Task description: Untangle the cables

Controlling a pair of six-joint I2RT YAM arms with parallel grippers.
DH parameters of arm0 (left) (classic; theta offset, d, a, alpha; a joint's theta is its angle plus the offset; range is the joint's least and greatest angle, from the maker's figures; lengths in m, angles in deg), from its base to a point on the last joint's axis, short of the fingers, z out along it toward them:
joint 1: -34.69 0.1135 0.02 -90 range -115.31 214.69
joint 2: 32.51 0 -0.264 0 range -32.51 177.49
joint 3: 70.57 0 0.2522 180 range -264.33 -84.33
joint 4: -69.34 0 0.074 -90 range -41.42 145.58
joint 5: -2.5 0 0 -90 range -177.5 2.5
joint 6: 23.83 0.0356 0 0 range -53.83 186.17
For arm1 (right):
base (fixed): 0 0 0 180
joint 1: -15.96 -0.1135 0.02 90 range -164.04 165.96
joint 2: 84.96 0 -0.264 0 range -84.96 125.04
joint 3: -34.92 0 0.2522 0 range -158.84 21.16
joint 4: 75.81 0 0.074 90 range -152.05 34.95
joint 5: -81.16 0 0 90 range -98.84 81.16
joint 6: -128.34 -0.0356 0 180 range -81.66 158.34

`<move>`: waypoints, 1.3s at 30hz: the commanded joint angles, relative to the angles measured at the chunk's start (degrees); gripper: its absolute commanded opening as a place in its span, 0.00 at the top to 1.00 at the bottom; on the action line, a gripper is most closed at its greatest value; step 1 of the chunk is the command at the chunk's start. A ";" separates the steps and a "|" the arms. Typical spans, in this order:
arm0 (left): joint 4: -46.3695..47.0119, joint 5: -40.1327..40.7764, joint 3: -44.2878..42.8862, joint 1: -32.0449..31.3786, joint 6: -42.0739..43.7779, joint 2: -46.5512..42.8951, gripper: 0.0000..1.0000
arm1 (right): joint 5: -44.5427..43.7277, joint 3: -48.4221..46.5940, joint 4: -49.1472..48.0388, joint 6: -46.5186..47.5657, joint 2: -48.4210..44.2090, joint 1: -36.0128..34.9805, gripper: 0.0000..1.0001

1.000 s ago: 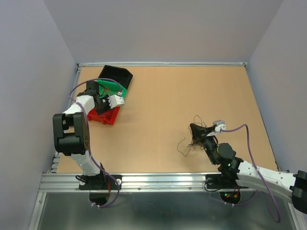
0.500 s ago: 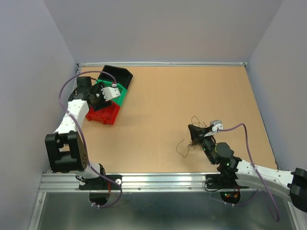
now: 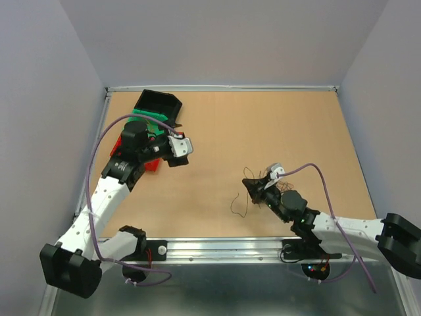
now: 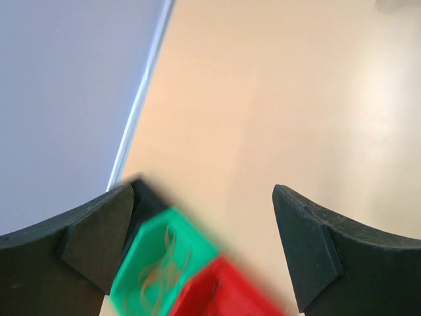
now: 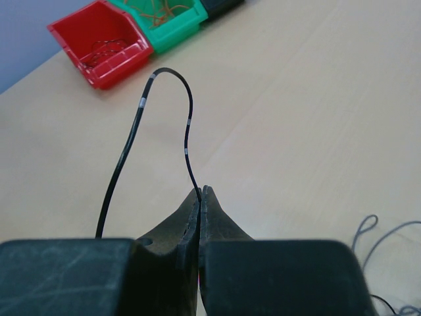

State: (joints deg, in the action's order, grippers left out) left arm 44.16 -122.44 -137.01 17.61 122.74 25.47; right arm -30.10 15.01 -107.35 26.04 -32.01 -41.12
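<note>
Right hand (image 5: 201,189) pinching black cable (image 5: 187,141) | tan table (image 3: 263,131) | grey walls (image 3: 223,39)

Light-brown wooden table (image 3: 263,131) carries a black plastic bin (image 3: 156,101), green plastic bin (image 5: 174,33) and red plastic bin (image 5: 108,76), clustered far left. Thin dark curly cables (image 3: 238,204) lie right of centre, towards the near edge

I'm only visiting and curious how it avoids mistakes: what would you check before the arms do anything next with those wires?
1. Right pincer shut on one black cable: ok.
2. That cable free of the tangle: cannot tell.
3. Left pincer open and empty: ok.
4. Green bin and red bin upright, wires inside: ok.
5. Way from the held cable to the bins free: probably not ok, the left pincer hangs beside them.
</note>
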 commanded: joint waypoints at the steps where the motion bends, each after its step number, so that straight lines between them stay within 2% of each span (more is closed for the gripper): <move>1: 25.41 -14.43 6.53 -7.59 -18.67 -3.04 0.01 | 7.52 -3.52 -6.81 0.51 1.98 -0.14 0.99; 4: 31.54 -14.81 7.60 -12.26 -20.11 0.36 0.01 | 11.48 -3.34 -8.49 0.87 2.51 -0.05 1.00; 5: 31.63 -14.72 6.21 -14.97 -18.54 1.86 0.01 | 12.20 -3.34 -8.93 0.96 2.60 -0.14 0.99; 8: 30.93 -15.86 3.30 -17.98 -17.38 8.89 0.01 | 14.48 -3.16 -9.10 0.87 1.98 -0.14 0.99; 12: 30.67 -17.09 3.37 -21.84 -15.54 15.05 0.17 | 17.30 -2.73 -9.11 0.78 1.02 -0.14 0.99; 16: 31.02 -16.57 6.10 -25.27 -15.44 14.63 0.23 | 18.97 -2.90 -9.11 1.48 1.80 -0.14 1.00; 25: 33.75 -20.69 11.20 -26.25 -18.70 10.23 0.26 | 20.64 -5.71 -9.11 2.01 6.82 -0.05 0.99; 26: 32.96 -20.96 11.11 -26.34 -18.17 10.40 0.28 | 20.73 -5.89 -9.11 2.01 7.69 -0.14 1.00; 27: 32.61 -21.13 11.03 -26.25 -17.73 10.58 0.40 | 20.64 -6.06 -9.11 2.01 8.04 -0.14 0.99; 29: 32.25 -21.05 11.11 -26.34 -17.56 10.67 0.49 | 20.81 -6.41 -9.19 2.01 8.84 -0.14 0.99; 35: 31.90 -19.38 11.38 -26.78 -16.76 10.84 0.52 | 20.90 -6.50 -9.63 2.10 9.19 -0.05 0.99; 36: 31.72 -19.29 11.38 -26.78 -16.68 11.19 0.56 | 20.90 -6.33 -9.72 2.19 9.02 -0.14 0.99; 38: 30.24 -19.20 10.85 -27.04 -15.54 11.98 0.68 | 20.90 -6.07 -9.72 2.19 8.66 -0.14 1.00; 39: 29.62 -18.59 10.24 -27.21 -15.36 12.33 0.93 | 20.90 -5.80 -9.72 2.36 8.49 -0.05 0.99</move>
State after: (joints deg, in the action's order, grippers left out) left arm 74.43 -141.04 -126.13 -8.86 105.56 37.16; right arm -9.86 11.27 -113.58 27.29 -22.70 -41.12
